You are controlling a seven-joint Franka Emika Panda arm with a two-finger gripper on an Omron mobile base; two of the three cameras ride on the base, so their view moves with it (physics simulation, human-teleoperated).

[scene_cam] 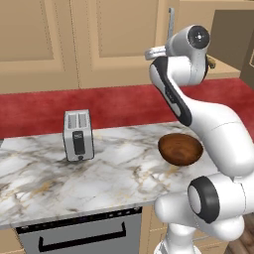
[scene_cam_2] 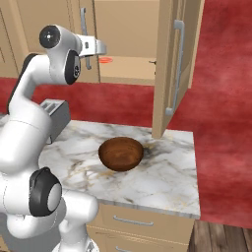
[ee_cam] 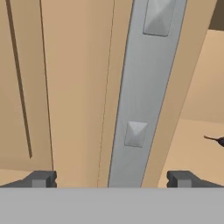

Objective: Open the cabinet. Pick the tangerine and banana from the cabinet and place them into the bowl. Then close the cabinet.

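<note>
The cabinet (scene_cam_2: 128, 29) has its right door (scene_cam_2: 167, 69) swung wide open. Its left door (scene_cam_2: 78, 29) lies about flush with the cabinet front. My gripper (scene_cam_2: 98, 49) is up at the left door's silver bar handle (ee_cam: 144, 87). It is open, and the bar runs between the two fingertips (ee_cam: 41, 179) without either touching it. The tangerine (scene_cam_2: 106, 60) lies on the cabinet shelf just right of the hand. A dark stem-like tip (ee_cam: 216, 140) shows on the shelf; the banana is otherwise mostly hidden. The bowl (scene_cam_2: 121, 153) stands empty on the counter below.
A silver toaster (scene_cam: 78, 135) stands on the marble counter (scene_cam: 109, 178) left of the bowl (scene_cam: 180, 149). The open right door hangs over the counter's far right part. Handle-less tan doors (scene_cam: 44, 39) line the wall to the left.
</note>
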